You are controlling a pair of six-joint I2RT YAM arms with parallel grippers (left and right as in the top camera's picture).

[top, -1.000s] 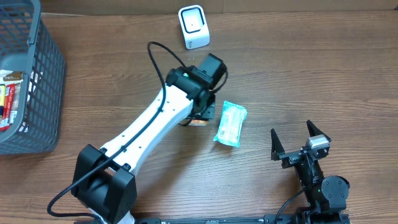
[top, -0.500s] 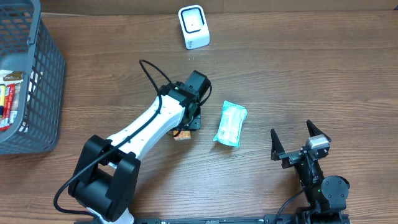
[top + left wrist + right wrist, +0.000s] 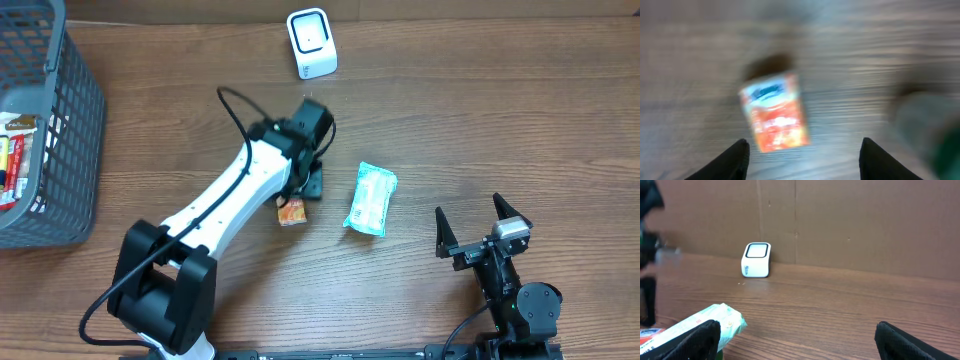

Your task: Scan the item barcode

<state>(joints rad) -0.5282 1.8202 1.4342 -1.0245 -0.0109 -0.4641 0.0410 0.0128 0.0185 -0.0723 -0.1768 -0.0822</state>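
Your desk fills the overhead view. Its wood lies bare at the far right, which is your widest room.

The grey basket sits at the far left corner. The frame cuts it off on two sides, so you see only a sliver of the packets inside and cannot read them.

The left arm runs from the near edge up toward the middle of the desk. From above, its wrist hides its own fingers. In the wrist view, which is badly blurred, the left gripper has its two fingertips apart with nothing between them.

The right gripper stands near the near right corner with its jaws spread wide and empty. It is well apart from everything else.

A green pack lies flat near the middle of the desk. In the right wrist view only its end shows, at the lower left.

The white scanner stands by the far edge with clear wood around it.

The small orange packet lies on the desk just beside the left wrist, between the arm and the green pack. No finger touches it. Its print is too smeared for you to find a barcode.
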